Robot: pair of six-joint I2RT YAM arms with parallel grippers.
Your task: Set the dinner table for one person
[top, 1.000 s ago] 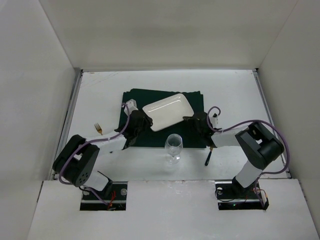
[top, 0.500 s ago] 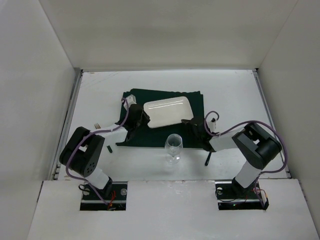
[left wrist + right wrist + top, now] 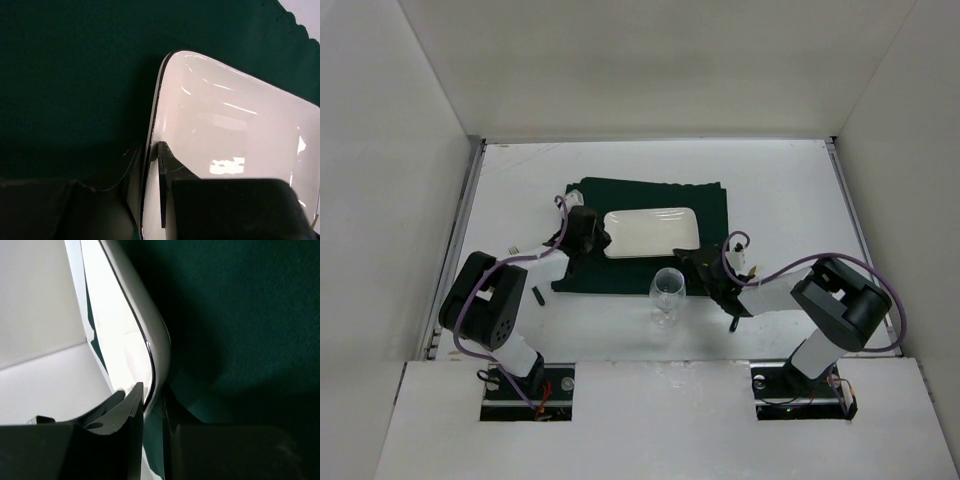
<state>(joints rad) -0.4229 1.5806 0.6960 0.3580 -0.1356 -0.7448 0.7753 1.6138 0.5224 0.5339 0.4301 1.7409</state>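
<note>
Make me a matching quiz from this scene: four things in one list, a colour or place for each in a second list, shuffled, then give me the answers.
Things:
1. plate
2. wine glass
3. placemat
4. left gripper

Descriptions:
A. dark green, spread on the white table
B. clear, upright on the table by the placemat's near edge
C. white and rectangular, over the placemat
D. jaws shut on the plate's rim

Pairs: 1-C, 2-B, 3-A, 4-D
</note>
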